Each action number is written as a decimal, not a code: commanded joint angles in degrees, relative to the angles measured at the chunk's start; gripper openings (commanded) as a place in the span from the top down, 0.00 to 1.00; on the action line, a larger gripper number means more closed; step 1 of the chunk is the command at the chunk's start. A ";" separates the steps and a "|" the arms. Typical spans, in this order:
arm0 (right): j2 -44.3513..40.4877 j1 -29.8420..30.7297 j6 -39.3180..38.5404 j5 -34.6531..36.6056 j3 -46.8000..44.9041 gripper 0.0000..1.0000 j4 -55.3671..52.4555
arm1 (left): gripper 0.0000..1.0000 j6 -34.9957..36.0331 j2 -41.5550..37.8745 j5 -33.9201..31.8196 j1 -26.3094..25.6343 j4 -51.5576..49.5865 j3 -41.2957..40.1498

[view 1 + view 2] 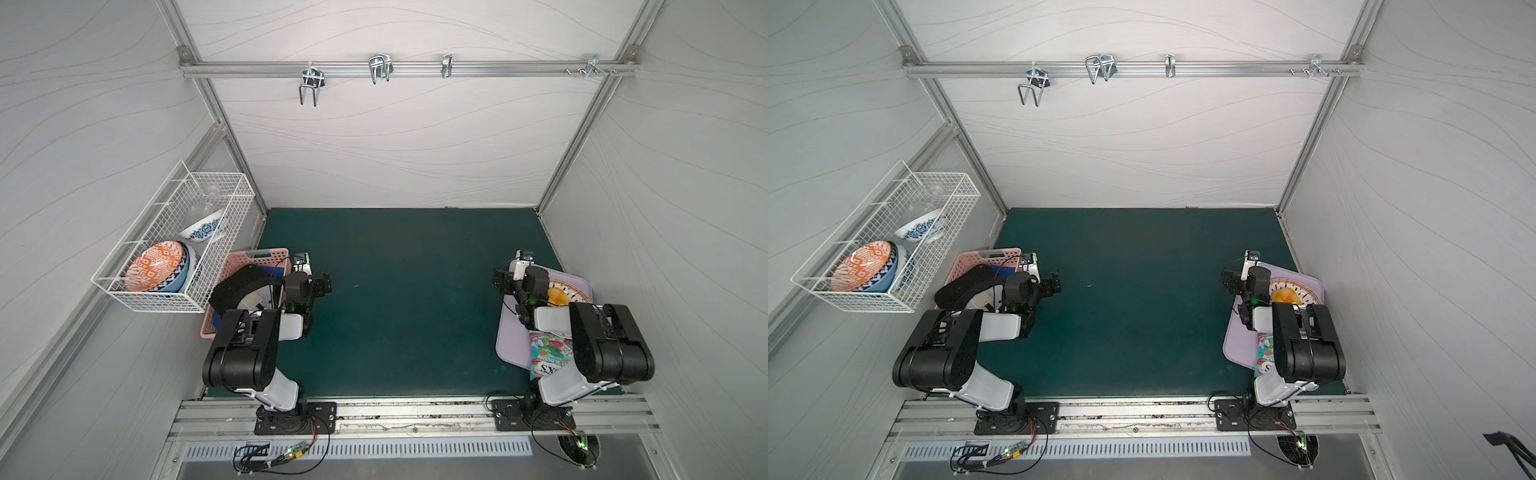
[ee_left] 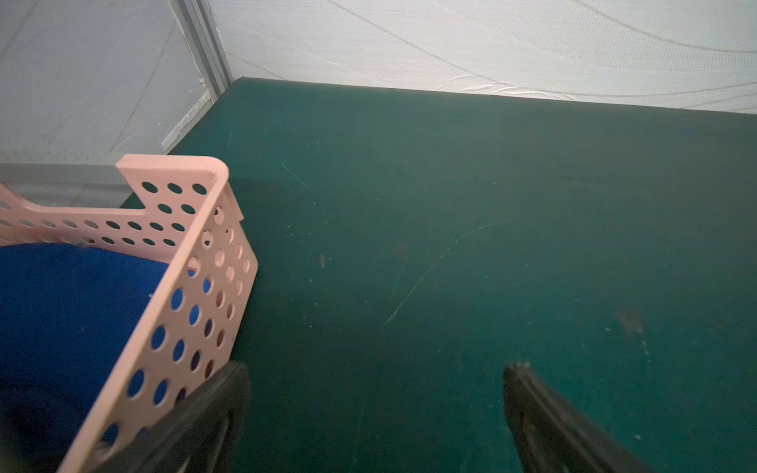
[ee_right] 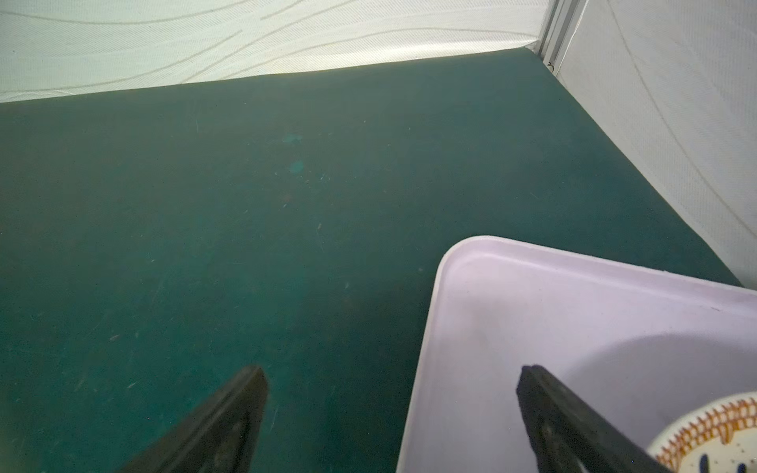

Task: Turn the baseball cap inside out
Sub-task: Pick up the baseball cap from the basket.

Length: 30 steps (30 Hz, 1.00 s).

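Left gripper (image 2: pixel 377 368): the jaws stand spread wide with nothing between them. Only green mat (image 2: pixel 450 245) shows in the gap.
Left gripper contact: one finger (image 2: pixel 205 417) lies against the outline of the pink basket (image 2: pixel 184 254) near its corner. I cannot tell whether it touches the wall.
Right gripper (image 3: pixel 389 372): the jaws are equally wide apart and hold nothing.
Right gripper position: one finger (image 3: pixel 221 417) is over the mat and the other (image 3: pixel 573 430) over the lavender tray (image 3: pixel 532 307). The tray's edge runs between them.
Baseball cap (image 1: pixel 239 286): it lies in the pink basket at the mat's left edge, just beside the left gripper and apart from both grippers. It appears as a dark curved shape jutting above the rim.
Blue fabric (image 2: pixel 61 307): it fills the basket floor in the left wrist view. Whether it belongs to the cap cannot be told.
Hidden: the left arm covers the near end of the basket in both top views. The right arm covers much of the tray, part of the patterned plate (image 1: pixel 577 293) and the top of a colourful packet (image 1: pixel 548 353).
Cut off: the plate shows only as a rim slice in the right wrist view.
Hard to make out: an orange item (image 1: pixel 559 296) on the plate is too small to identify.
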 commanded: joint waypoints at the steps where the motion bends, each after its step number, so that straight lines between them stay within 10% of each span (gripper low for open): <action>1: -0.76 0.32 0.48 0.15 -0.58 0.01 1.07 | 0.00 -0.14 -0.33 0.08 0.08 1.60 0.45; 16: -0.93 0.30 0.43 0.21 -0.80 0.01 1.44 | 0.00 0.21 -0.65 1.28 0.17 1.70 0.31; 23: -18.11 0.90 4.14 7.13 2.98 0.01 -15.33 | 0.02 7.66 -11.56 7.86 -0.59 -28.56 11.30; 30: -32.21 4.85 7.81 0.74 6.20 0.01 -30.83 | 0.03 16.62 -16.68 -7.30 -2.92 -47.59 17.68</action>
